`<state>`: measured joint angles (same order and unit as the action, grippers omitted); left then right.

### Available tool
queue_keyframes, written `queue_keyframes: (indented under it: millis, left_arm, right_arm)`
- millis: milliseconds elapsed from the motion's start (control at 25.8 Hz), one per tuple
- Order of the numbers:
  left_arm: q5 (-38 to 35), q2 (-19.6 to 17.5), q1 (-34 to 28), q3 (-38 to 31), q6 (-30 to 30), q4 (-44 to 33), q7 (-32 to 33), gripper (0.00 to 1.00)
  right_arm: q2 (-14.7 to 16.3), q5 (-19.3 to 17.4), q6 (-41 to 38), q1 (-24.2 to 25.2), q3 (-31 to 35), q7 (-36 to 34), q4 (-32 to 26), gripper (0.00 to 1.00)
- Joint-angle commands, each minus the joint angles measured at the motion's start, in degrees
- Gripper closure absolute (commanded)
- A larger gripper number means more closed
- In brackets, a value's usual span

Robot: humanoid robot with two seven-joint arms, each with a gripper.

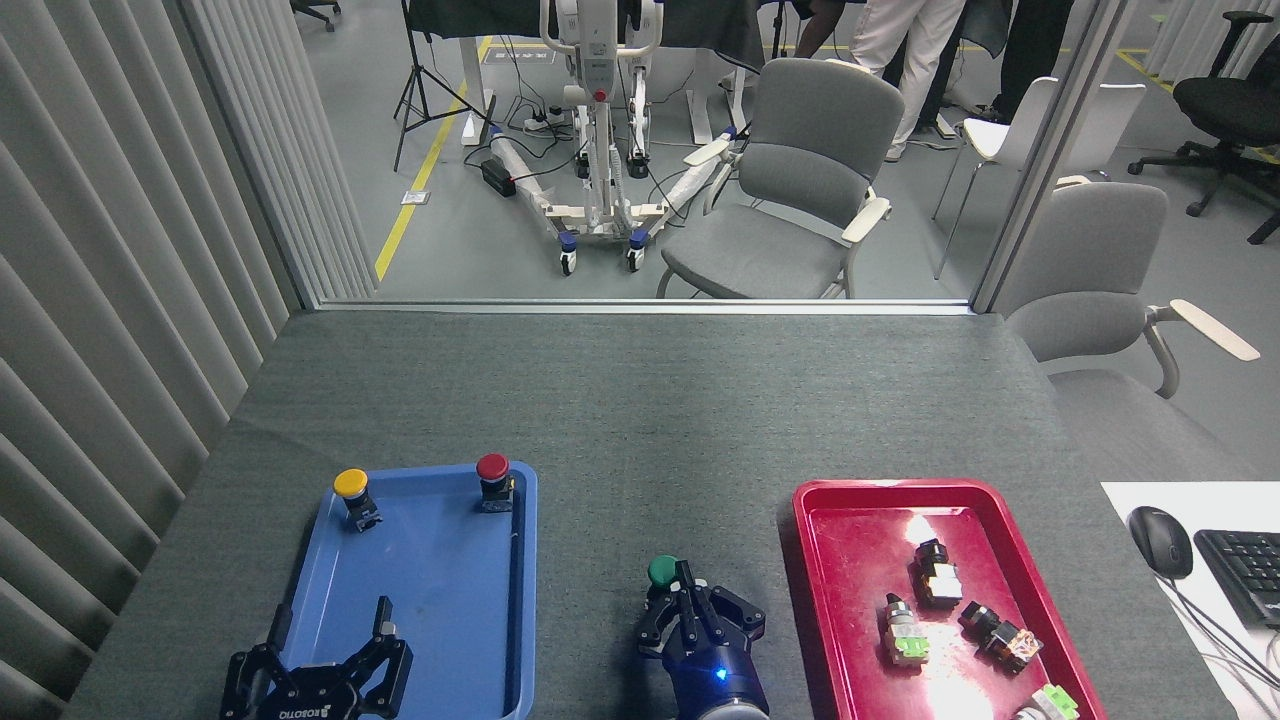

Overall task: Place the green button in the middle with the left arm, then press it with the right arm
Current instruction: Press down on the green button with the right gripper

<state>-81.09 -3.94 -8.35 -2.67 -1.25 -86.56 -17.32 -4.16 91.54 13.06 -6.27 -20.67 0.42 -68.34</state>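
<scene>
Right gripper (684,580) fingers pinched, seemingly touching the green button (662,572).

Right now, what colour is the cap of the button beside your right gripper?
Dark green cap on the green button, clearest in the head view.

I see the green button (662,571) upright on the grey worktop (640,420), low centre of the frame.

Glossy plastic red tray (812,560); matt felt table covering (640,400).
</scene>
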Motion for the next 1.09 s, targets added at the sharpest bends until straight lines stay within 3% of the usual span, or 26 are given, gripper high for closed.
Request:
queue_keyframes:
  millis: [0, 116, 271, 426, 465, 543, 581, 620, 891, 1047]
  left_arm:
    - [3.0, -0.4, -0.4, -0.4, 0.4, -0.4, 0.3, 0.01]
    - [8.5, -2.3, -1.0, -0.7, 0.5, -2.3, 1.5, 0.01]
    - [9.6, -3.6, -1.0, -0.8, 0.5, -2.7, 2.4, 0.01]
    - [9.7, -3.6, -1.2, -0.9, 0.5, -2.6, 2.7, 0.01]
    - [9.7, -3.6, -1.2, -0.8, 0.5, -2.6, 2.8, 0.01]
    - [9.7, -3.5, -1.1, -0.8, 0.5, -2.6, 2.9, 0.01]
    - [9.7, -3.5, -1.1, -0.8, 0.5, -2.6, 2.9, 0.01]
    - [9.7, -3.6, -1.1, -0.8, 0.5, -2.6, 2.9, 0.01]
    - [9.6, -3.5, -1.1, -0.8, 0.6, -2.6, 6.5, 0.01]
    - [9.6, -3.4, -1.0, -0.8, 0.7, -2.9, 7.8, 0.01]
  right_arm:
    - [-0.1, 0.0, 0.0, 0.0, -0.2, 0.3, 0.8, 1.00]
    - [-0.1, -0.2, -0.3, 0.2, 0.1, 0.4, 0.1, 1.00]
    - [-0.2, -0.1, 0.0, 0.0, 0.2, -2.0, -1.9, 1.00]
    - [-0.2, -0.1, 0.0, 0.0, 0.4, -6.5, -2.8, 0.89]
    - [-0.3, -0.1, 0.1, 0.0, 0.4, -6.6, -3.5, 0.77]
    - [-0.4, -0.2, 1.3, 0.0, 0.5, -7.3, -5.5, 0.20]
    - [-0.5, -0.2, 2.4, 0.1, 0.8, -7.8, -6.4, 0.07]
    - [-0.6, -0.3, 3.1, 0.2, 1.2, -8.4, -7.1, 0.01]
    - [0.0, -0.5, 3.3, 1.2, 1.3, -9.4, -8.1, 0.00]
    - [0.3, -0.4, 3.1, 4.1, 3.0, -9.4, -10.1, 0.00]
